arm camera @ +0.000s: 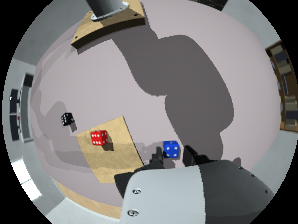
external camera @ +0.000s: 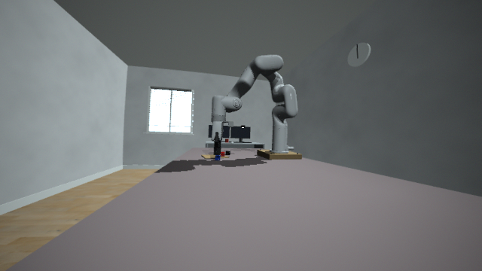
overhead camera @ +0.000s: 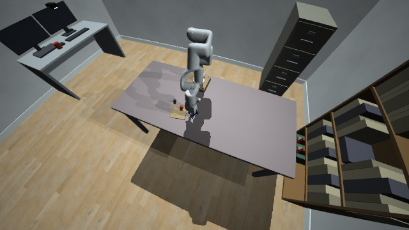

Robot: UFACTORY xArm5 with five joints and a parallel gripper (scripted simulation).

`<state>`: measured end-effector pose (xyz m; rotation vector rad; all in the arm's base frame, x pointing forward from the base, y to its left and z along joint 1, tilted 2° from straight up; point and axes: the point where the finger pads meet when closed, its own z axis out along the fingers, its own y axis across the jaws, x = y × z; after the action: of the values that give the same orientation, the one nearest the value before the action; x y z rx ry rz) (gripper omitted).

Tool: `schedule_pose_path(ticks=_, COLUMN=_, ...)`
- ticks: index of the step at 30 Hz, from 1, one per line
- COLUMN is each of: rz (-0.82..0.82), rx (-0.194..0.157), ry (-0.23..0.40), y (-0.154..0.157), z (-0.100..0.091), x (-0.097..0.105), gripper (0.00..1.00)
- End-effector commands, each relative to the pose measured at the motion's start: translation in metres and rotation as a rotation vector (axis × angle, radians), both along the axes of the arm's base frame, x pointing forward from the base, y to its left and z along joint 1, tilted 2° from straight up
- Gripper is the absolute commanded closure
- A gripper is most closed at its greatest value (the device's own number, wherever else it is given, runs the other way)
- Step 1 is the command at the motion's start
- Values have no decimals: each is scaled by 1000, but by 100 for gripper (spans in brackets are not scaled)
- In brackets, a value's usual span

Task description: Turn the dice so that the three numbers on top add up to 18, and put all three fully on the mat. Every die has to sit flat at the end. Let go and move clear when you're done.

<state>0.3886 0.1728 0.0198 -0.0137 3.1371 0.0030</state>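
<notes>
Looking over wide mauve-grey table [overhead camera: 249, 128] [external camera: 263, 211] [arm camera: 100, 80], then square tan mat [overhead camera: 177, 114] [external camera: 206, 156] [arm camera: 115, 160] with red cube die [overhead camera: 181, 107] [external camera: 222, 153] [arm camera: 99, 138] on it. Black two-finger gripper [overhead camera: 193, 113] [external camera: 217, 150] [arm camera: 172, 154] was part-open, grasping nothing, fingers either side of blue cube die [overhead camera: 192, 114] [external camera: 218, 158] [arm camera: 171, 149] on table beside mat. Black cube die [overhead camera: 174, 101] [external camera: 228, 153] [arm camera: 67, 118] sat off mat too. Dice probably light, stiff, bit slippery, best pinched mid-height on opposite sides. White pips on all; blue's top looked like four, so likely needed turning.

Black die's pips [overhead camera: 174, 101] [external camera: 228, 153] [arm camera: 67, 119] too small, robot base cropped in wrist view [arm camera: 107, 7].
</notes>
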Motion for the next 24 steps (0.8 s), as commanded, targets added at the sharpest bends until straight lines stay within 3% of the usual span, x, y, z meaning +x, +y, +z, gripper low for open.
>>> schedule_pose_path(ticks=1, rz=0, rx=1, ry=-3, y=1, z=1, x=1, gripper=58)
schedule_pose_path(ticks=12, rz=0, rx=1, ry=-3, y=1, z=-1, x=1, gripper=58)
schedule_pose_path(ticks=24, rz=0, rx=1, ry=-3, y=1, z=-15, x=1, gripper=58)
